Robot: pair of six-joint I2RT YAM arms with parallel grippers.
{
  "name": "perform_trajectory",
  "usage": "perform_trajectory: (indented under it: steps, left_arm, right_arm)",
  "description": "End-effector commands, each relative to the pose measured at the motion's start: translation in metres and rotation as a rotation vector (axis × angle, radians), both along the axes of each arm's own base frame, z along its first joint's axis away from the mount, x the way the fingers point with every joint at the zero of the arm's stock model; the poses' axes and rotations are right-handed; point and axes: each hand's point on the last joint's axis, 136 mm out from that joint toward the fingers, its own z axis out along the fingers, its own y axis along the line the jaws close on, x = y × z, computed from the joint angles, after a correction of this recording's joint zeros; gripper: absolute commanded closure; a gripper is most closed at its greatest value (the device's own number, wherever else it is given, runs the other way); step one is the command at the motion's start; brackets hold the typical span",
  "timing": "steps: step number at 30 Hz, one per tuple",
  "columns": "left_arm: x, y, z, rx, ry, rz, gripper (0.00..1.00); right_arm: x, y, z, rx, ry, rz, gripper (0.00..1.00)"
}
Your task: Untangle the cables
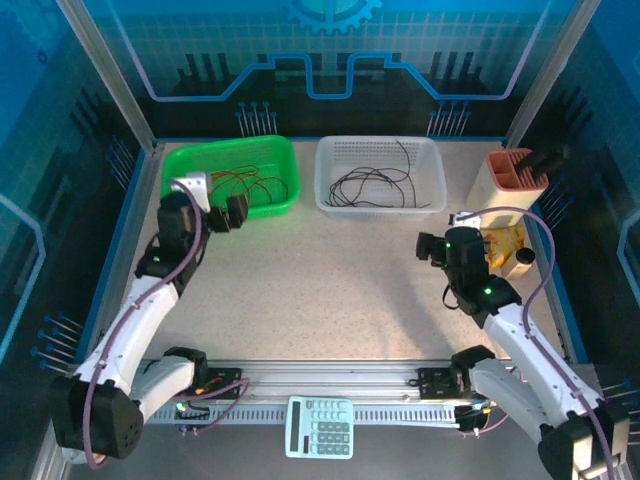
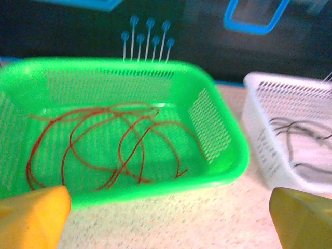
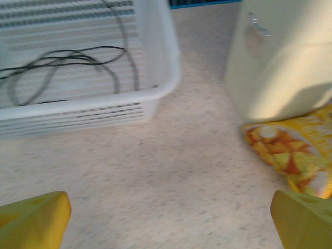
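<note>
Cables (image 1: 255, 183) in red are curling inside green basket (image 1: 180, 160) at 11 o'clock; black cables (image 1: 375, 185) are lying in white basket (image 1: 330, 150) at 12. Left gripper (image 1: 228, 215) is hovering by green basket's near rim, jaws gaping wide, gripping nothing. Right gripper (image 1: 432, 248), at 3 o'clock, is likewise gaping, empty.

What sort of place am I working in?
Probably a robot lab or demo cell: table framed by aluminium posts and blue circuit-print panels, green basket of red cables, white basket of black cables.
</note>
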Motion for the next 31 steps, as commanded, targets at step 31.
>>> perform_trajectory:
  steps: [31]
  left_arm:
    - [0.044, 0.036, -0.134, 0.166, -0.077, 0.104, 0.01]
  right_arm:
    - [0.106, 0.000, -0.077, -0.133, -0.206, 0.195, 0.00]
